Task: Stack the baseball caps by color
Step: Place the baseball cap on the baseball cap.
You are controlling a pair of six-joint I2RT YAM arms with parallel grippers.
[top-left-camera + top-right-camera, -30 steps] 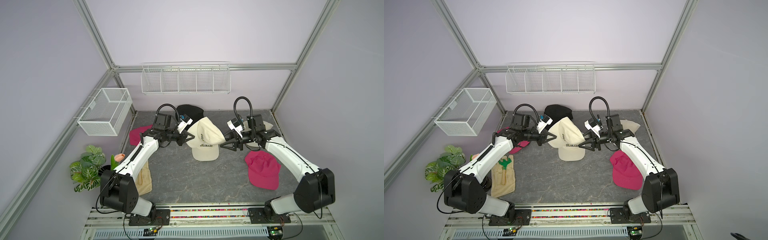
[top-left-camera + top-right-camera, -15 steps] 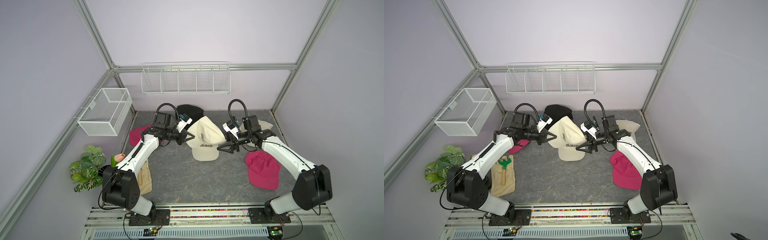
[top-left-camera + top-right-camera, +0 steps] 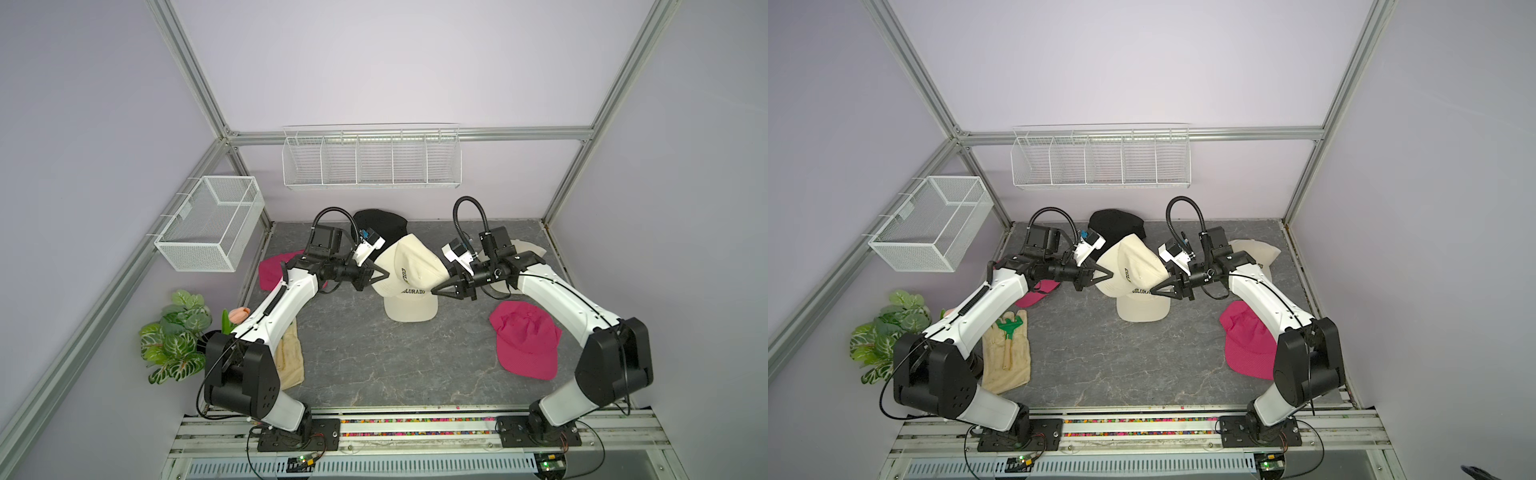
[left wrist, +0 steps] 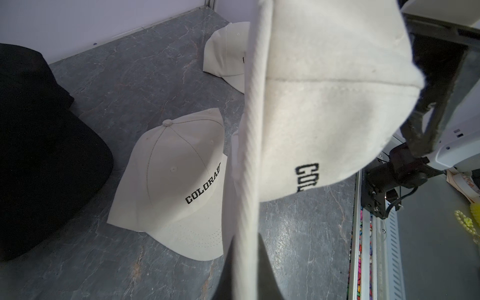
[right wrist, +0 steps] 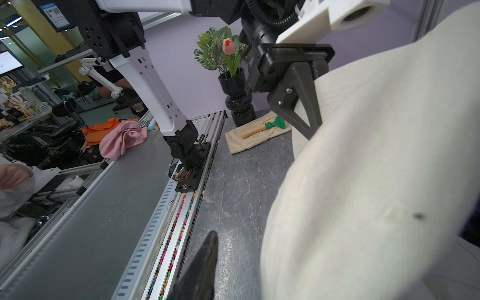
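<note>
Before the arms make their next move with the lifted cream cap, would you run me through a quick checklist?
1. Grip of the left gripper on the lifted cream cap: ok, shut on its edge.
2. Grip of the right gripper on that cap: cannot tell; one finger shows, the other is hidden.
3. The cream COLORADO cap lies crown up on the table: ok.
4. The third cream cap stacked with it: not ok, it lies apart at the back.
5. The magenta caps stacked: not ok; the second lies across the table.
</note>
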